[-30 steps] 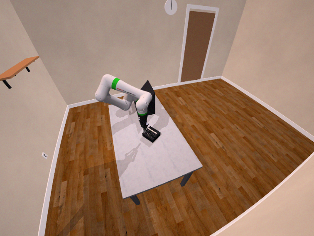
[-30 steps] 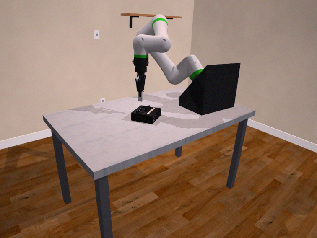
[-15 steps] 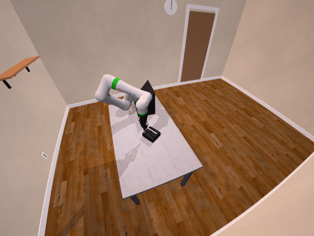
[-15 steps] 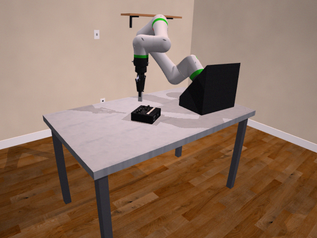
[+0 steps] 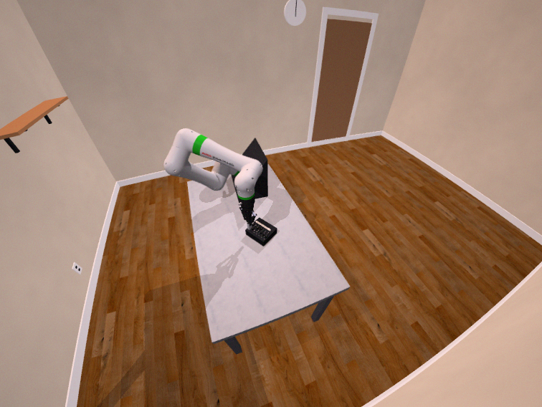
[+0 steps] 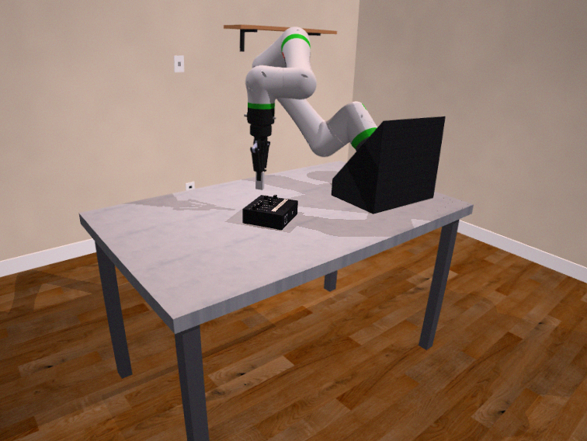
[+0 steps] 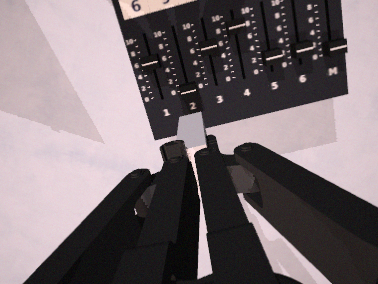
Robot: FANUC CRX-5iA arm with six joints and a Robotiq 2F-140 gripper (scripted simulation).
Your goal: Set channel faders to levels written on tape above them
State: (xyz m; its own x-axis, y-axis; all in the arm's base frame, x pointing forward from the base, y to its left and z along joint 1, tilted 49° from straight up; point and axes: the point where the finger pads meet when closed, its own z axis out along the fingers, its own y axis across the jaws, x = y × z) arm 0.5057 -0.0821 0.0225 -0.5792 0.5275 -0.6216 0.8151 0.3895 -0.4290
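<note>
The gripper (image 7: 191,131), fingers pressed together and holding nothing, hangs just above the lighting desk (image 6: 270,212), near fader 2 (image 7: 188,90).

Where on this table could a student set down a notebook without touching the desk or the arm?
The table shows bare surface between the lighting desk and its near edge, and along its left end. It is crowded behind the desk, where the shut gripper hangs and the black wedge block stands.
</note>
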